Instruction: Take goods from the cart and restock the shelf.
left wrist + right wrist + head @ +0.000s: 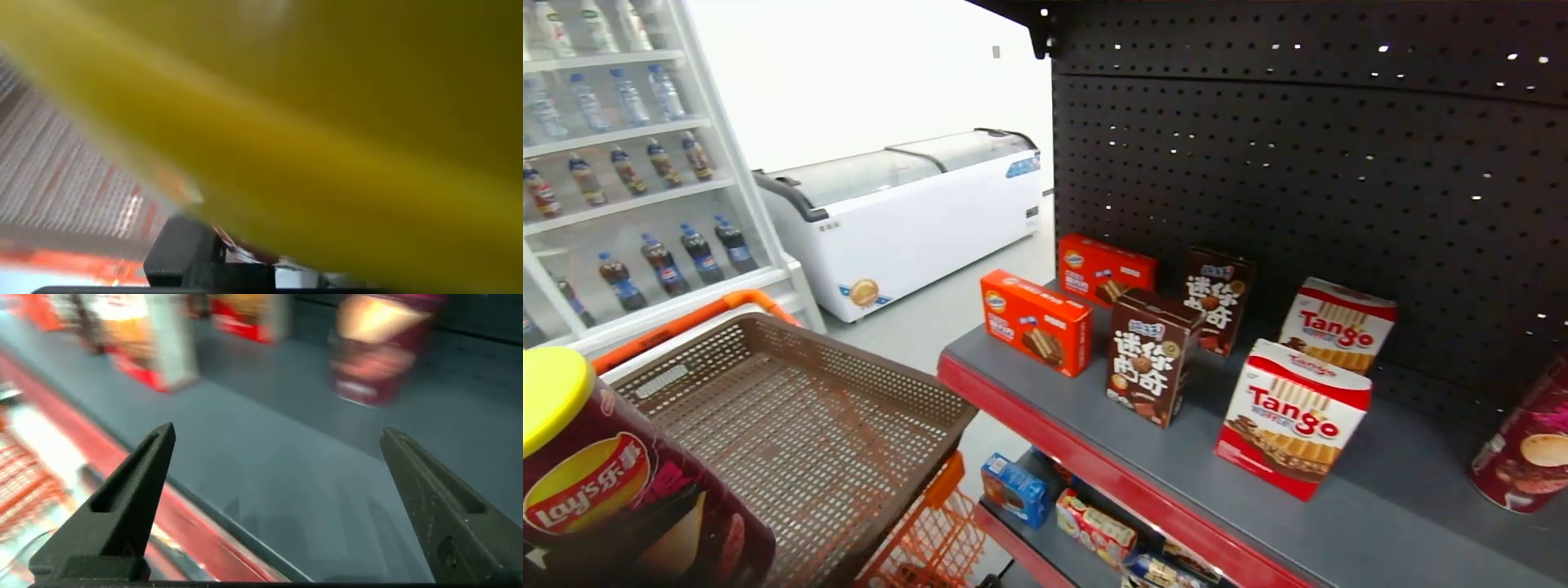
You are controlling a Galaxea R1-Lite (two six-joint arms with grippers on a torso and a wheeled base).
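Yellow-lidded and maroon, the chips can (596,482) is clamped tilted in the left gripper (237,273) by the brown cart basket (792,408), while the right gripper (278,433) hangs wide open over the grey shelf (1380,523) near another maroon can (380,351).

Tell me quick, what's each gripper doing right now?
Left gripper: closed on the chip can.
Right gripper: open, empty, over the shelf.

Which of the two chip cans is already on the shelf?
The right-hand can, standing at the right end of the shelf beyond the white-and-red boxes; the yellow-lidded can is by the cart.
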